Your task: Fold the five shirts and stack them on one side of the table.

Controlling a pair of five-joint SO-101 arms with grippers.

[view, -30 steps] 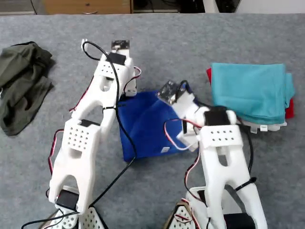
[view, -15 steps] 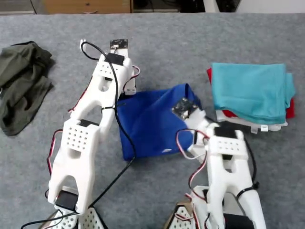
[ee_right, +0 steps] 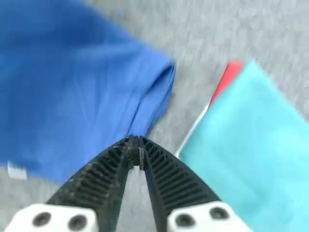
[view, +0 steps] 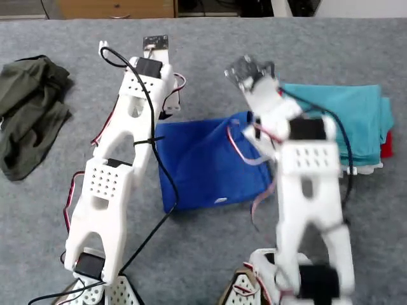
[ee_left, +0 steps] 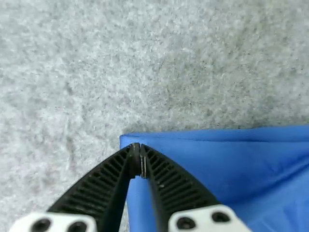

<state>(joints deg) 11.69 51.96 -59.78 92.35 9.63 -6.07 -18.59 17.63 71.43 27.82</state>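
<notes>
From the high view: blue shirt (view: pixel 210 168) folded flat at the middle of the grey bench (view: pixel 210 44), teal shirt (view: pixel 337 124) on top of a stack over a red shirt (view: pixel 385 145) at the right side, dark green shirt (view: pixel 28 114) crumpled at the left edge. From the left wrist: left hand (ee_left: pixel 139 162) pressed together, tips over a corner of the blue shirt. From the right wrist: right hand (ee_right: pixel 139 153) likewise pressed together, poised above the edge of the blue shirt that faces the teal shirt.

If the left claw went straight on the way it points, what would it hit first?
Likely the blue shirt, whose corner lies at the tips of the left claw; depth is unclear.
</notes>
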